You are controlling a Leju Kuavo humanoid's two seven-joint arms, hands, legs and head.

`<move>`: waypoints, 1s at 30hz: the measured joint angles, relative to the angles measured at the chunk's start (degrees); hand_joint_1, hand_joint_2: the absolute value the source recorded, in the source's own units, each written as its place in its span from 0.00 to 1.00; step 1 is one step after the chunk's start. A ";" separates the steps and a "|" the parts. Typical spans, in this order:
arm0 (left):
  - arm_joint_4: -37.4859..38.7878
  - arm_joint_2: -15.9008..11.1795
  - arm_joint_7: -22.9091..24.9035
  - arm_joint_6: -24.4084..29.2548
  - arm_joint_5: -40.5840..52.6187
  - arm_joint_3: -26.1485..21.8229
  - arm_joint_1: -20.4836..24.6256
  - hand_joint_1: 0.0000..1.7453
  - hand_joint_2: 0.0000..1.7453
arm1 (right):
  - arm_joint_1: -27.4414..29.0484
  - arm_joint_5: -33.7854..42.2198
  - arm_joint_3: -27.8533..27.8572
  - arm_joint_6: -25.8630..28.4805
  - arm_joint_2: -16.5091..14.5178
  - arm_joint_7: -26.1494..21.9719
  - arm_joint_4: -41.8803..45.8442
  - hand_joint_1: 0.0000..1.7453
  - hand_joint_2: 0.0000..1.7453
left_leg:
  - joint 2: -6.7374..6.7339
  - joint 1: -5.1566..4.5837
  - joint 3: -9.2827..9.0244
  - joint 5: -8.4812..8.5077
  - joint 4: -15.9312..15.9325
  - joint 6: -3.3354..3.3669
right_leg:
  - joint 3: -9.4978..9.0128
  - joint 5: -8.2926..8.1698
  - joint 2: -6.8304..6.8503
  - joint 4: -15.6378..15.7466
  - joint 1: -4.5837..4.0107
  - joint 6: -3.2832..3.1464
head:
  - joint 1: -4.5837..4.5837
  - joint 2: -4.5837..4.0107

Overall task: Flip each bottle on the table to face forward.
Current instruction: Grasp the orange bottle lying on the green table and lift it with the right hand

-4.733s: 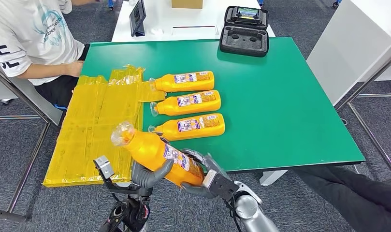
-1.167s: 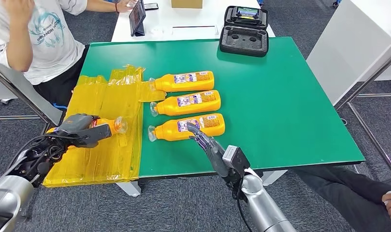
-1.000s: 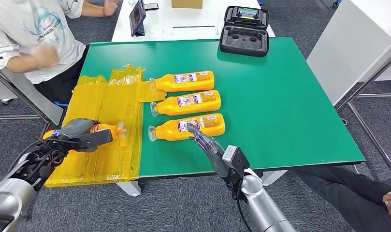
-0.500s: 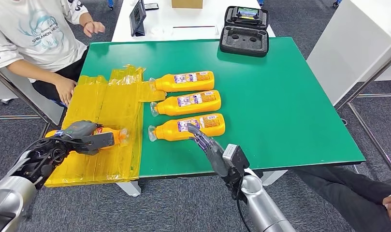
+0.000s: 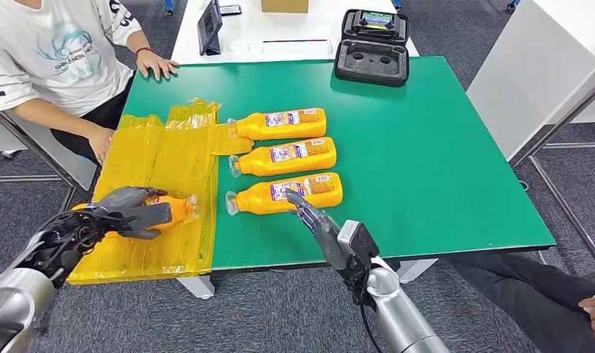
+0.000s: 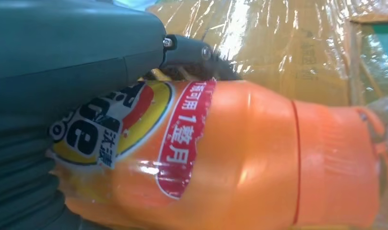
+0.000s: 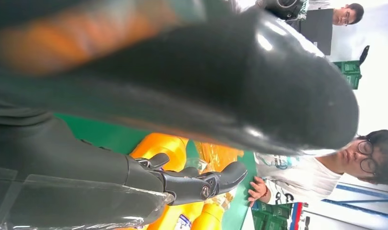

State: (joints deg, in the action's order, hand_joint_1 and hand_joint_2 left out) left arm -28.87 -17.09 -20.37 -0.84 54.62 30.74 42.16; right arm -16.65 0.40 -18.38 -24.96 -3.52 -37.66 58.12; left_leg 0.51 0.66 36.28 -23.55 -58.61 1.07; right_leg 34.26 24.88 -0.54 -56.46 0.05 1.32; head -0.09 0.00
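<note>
Orange plastic filled the left hand (image 5: 125, 212), which was seen letting go of a bottle (image 5: 169, 210) on its side over the yellow sheet (image 5: 162, 158) near the green table's (image 5: 426, 162) front-left corner. Three more bottles (image 5: 288, 158) were laid in a row at the sheet's right edge, caps toward it. The right hand (image 5: 314, 223), released with fingers apart, was held well above the table near the frontmost one. A person (image 5: 51, 51) was seated at the table's left edge.

The bottle (image 6: 259, 158) under the left hand's fingers (image 5: 143, 213) is glossy orange plastic with a smooth printed label. Beneath those fingers lies crinkled, shiny yellow plastic film (image 5: 154, 169). Beyond them, the green table (image 5: 426, 147) looks matt and smooth.
</note>
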 joint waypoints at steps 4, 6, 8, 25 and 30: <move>0.06 0.13 -0.66 -0.55 -1.07 -0.15 0.01 0.00 0.00 | 0.17 0.09 0.00 0.16 0.00 0.07 0.02 0.00 0.00 | 0.01 0.00 -0.01 0.00 0.00 0.00 | -0.02 0.00 0.01 0.00 0.01 0.00 | 0.00 0.00; 0.09 0.20 -0.80 -0.69 -1.35 -0.19 0.02 0.00 0.00 | 0.26 0.13 0.00 0.19 0.01 0.10 0.02 0.00 0.00 | 0.02 0.00 -0.01 0.00 0.00 0.00 | -0.02 0.00 0.01 0.00 0.01 0.00 | 0.00 0.00; 0.13 0.28 -0.91 -0.92 -1.97 -0.29 0.04 0.00 0.00 | 0.30 0.20 0.00 0.28 0.02 0.25 0.02 0.00 0.00 | 0.02 -0.01 -0.02 0.00 0.00 0.00 | -0.03 0.00 0.01 0.01 0.01 0.00 | 0.01 0.00; 0.83 1.11 -4.95 -9.79 -13.22 -4.76 0.44 0.00 0.00 | 2.82 0.29 -0.17 2.07 0.03 1.35 1.76 0.00 0.00 | 0.03 -0.01 -0.12 0.00 0.00 0.00 | -0.13 0.00 0.02 0.01 0.01 0.00 | 0.00 0.00; 0.83 1.07 -6.43 -11.41 -15.40 -6.08 0.50 0.00 0.00 | 4.36 -0.11 -0.17 2.17 0.08 1.46 3.03 0.00 0.00 | 0.01 -0.01 -0.12 0.00 0.00 0.00 | -0.11 0.00 0.01 0.01 0.01 0.00 | 0.00 0.00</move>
State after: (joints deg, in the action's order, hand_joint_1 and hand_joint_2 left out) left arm -28.04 -16.02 -26.80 -12.26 39.22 24.66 42.66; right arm -12.29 0.29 -18.56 -22.79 -3.44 -36.21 61.14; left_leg 0.52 0.65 36.16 -23.55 -58.61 1.07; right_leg 34.15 24.88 -0.52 -56.46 0.06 1.32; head -0.10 0.00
